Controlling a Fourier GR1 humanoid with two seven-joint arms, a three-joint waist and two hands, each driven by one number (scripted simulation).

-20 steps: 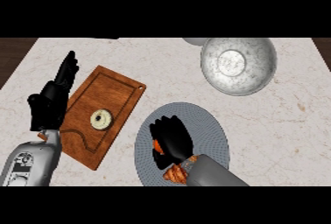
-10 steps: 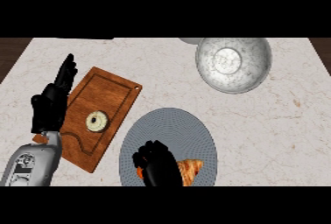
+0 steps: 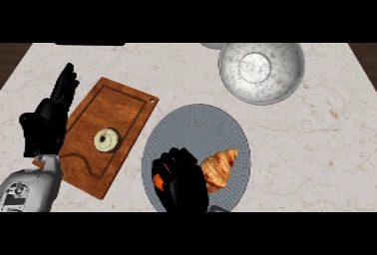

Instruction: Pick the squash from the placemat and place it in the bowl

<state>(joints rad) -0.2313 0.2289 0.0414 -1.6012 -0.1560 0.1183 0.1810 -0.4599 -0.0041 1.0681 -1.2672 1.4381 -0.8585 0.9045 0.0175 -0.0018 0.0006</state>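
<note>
The round grey placemat [image 3: 193, 124] lies at the middle of the counter. At its near edge my right hand [image 3: 181, 180] is curled over the orange squash [image 3: 157, 181], of which only a sliver shows at the hand's left side. The silver bowl [image 3: 261, 72] stands at the far right, well apart from the hand. My left hand [image 3: 49, 122] rests open at the left, fingers pointing up, beside the cutting board.
A brown croissant [image 3: 220, 168] lies on the placemat just right of my right hand. A wooden cutting board [image 3: 110, 117] with a pale ring-shaped pastry [image 3: 106, 140] sits left of the placemat. Bare marble counter [image 3: 316, 149] spreads to the right.
My right hand has drawn back to the placemat's near edge, closed over the squash, and the croissant now shows beside it. The left hand has stayed still.
</note>
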